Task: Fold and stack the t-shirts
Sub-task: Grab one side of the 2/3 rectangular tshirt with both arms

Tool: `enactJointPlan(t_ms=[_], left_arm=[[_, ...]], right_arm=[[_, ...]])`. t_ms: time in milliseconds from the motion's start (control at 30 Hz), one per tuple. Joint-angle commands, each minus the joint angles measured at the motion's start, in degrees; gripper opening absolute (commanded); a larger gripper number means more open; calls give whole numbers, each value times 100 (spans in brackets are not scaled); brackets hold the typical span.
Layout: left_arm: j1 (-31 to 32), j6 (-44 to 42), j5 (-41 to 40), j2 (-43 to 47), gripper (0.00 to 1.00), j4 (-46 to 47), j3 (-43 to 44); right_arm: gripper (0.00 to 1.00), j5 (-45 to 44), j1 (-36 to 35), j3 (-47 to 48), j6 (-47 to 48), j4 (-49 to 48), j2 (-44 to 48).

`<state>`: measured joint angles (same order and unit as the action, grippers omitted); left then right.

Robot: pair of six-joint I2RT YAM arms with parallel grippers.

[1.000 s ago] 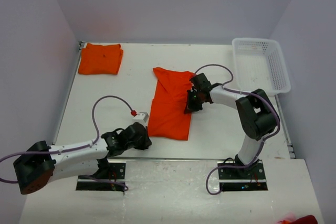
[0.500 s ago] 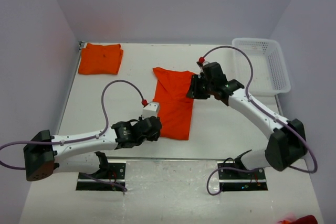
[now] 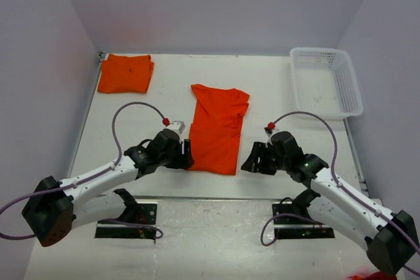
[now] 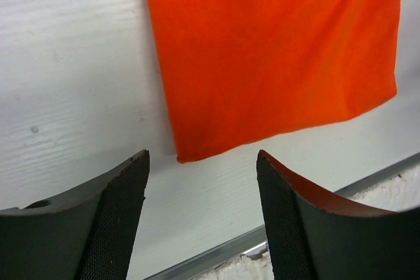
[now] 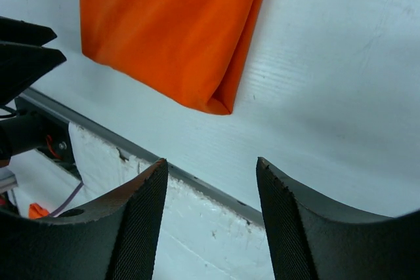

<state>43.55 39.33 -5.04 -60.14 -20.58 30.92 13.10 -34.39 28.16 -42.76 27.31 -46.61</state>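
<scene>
Centre t-shirt (image 3: 216,129): is lying flat in the middle of the table (image 3: 164,103), folded into a long strip running far to near, with its hem end close to the near edge.
Folded t-shirt (image 3: 125,73): is sitting as a compact rectangle in the far left corner, well apart from the strip.
Left gripper (image 3: 188,156): is standing with jaws spread and nothing between them, at the strip's near left corner. In the left wrist view that corner is showing in the gap between the two fingers (image 4: 118,221).
Left arm (image 3: 98,181): is reaching low from its base, rightward along the near part of the table, with the wrist pointing at the cloth.
Right gripper (image 3: 250,162): is gaping likewise and empty, near the strip's near right corner but apart from it.
Right arm (image 3: 341,191): is stretching low from its base leftward, with the forearm angling toward the shirt.
Basket (image 3: 326,82): is sitting in the far right corner, a white lattice well apart from both grippers.
</scene>
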Motion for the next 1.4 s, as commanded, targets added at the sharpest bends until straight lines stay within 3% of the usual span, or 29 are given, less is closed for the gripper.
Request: enactJointPlan(t_ms=[0,167,467,1100,1367], left_arm=[[-74,-251,898,-129,69,493,-77],[-162,-233,1277,-174,75,739,-252],[-716,-470,1681,-200,79,889,-534],[-936,-470,1857,-209,80,950,-543],[-945,-488,1910,-261,81,1012,-622]], right_arm=[[58,123,-208,-311,-645,-507,-32],[59,44,-568,-864,-1155,-1270,-567],[63,-150,-674,-830,-1094,-2167,-1728],[63,-466,-858,-592,-1603,-2696,-3389],[57,-906,-1316,-628,-2122,-2573,-3276]])
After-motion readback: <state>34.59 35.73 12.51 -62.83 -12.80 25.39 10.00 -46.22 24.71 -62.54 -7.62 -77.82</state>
